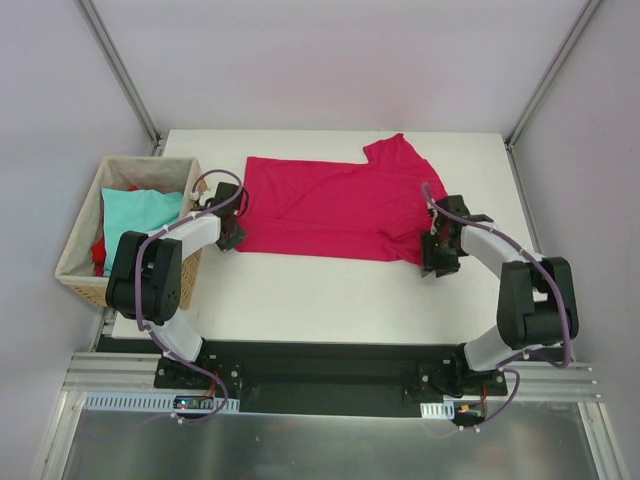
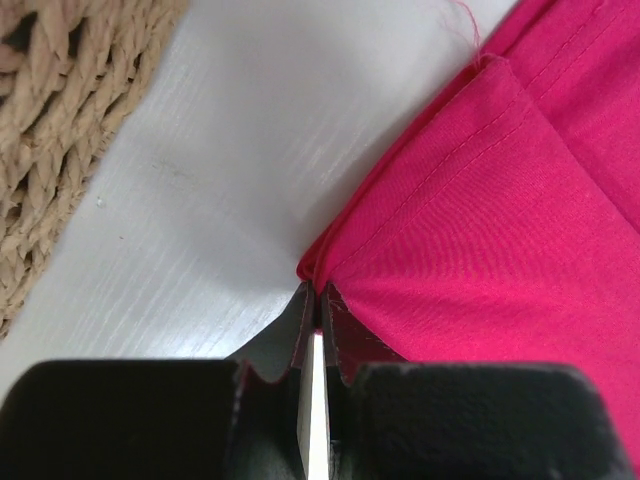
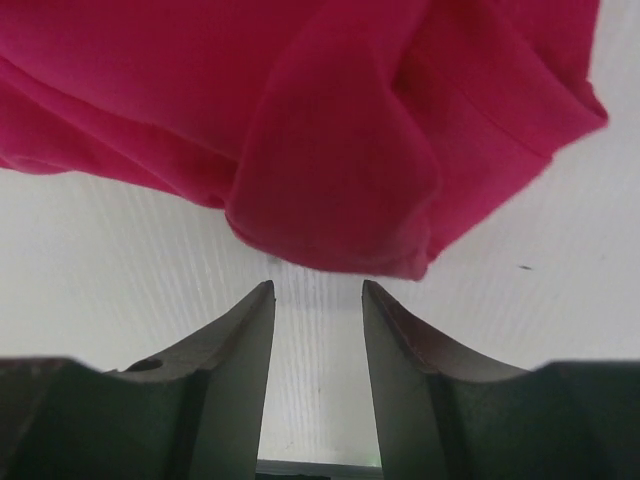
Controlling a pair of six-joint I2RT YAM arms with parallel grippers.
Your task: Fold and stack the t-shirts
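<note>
A crimson-magenta t-shirt (image 1: 335,205) lies spread across the far half of the white table (image 1: 330,295). My left gripper (image 1: 232,240) is at the shirt's near-left corner. In the left wrist view the gripper (image 2: 315,292) is shut, with the shirt (image 2: 480,200) puckered and pinched at its tips. My right gripper (image 1: 438,262) is at the shirt's near-right corner. In the right wrist view it (image 3: 318,290) is open and empty, and the shirt's bunched edge (image 3: 330,150) lies just beyond its tips. A light teal t-shirt (image 1: 135,215) and a red t-shirt (image 1: 100,250) lie in the basket.
A woven wicker basket (image 1: 78,240) stands off the table's left edge, close to my left arm, and also shows in the left wrist view (image 2: 50,130). Bare white table lies between the shirt and the arm bases. Grey walls and metal posts surround the table.
</note>
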